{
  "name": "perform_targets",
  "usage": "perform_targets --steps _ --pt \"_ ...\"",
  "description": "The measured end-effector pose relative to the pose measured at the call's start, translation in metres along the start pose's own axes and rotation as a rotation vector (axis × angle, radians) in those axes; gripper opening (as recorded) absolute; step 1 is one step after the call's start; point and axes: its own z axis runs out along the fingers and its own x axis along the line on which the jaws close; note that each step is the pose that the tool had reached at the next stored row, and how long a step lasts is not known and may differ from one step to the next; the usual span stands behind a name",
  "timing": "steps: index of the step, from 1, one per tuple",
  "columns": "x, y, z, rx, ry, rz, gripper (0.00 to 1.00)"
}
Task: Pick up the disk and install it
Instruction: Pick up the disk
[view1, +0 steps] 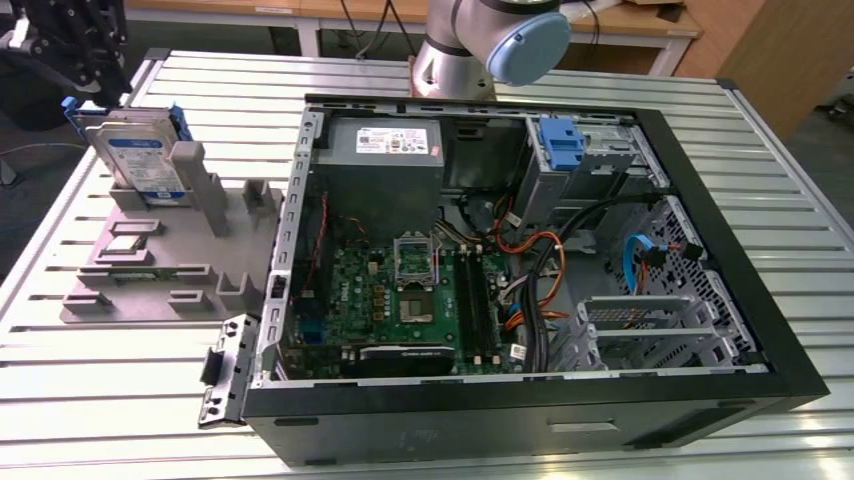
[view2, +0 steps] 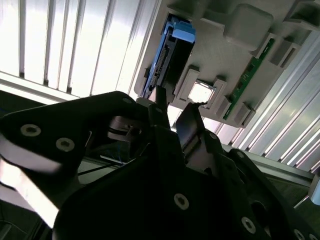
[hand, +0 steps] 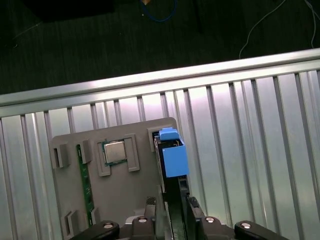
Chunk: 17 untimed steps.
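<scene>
Pincer (view2: 175, 103) hangs just above the upright disk (view1: 136, 160), jaws parted and empty, the disk seated in a grey holder (view1: 154, 275) on the table (view1: 107, 400).

Disk (view1: 138, 160) upright in holder stand (view1: 134, 290) on table (view1: 107, 400), computer case (view1: 534, 415) at the exterior view's right

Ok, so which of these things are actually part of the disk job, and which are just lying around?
Part of the job: the disk, upright in the grey holder; the gripper above it; the open computer case.
Just lying about: the processor chip and the memory stick on the holder; the power-supply box.
</scene>
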Motion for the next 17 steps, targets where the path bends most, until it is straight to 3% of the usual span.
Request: perform_targets --steps 5,17 --pt "0.0000 0.0001 0.0000 0.0000 0.0000 0.000 0.53" --pt "0.0000 0.0002 0.0002 -0.0002 -0.0005 0.000 0.53"
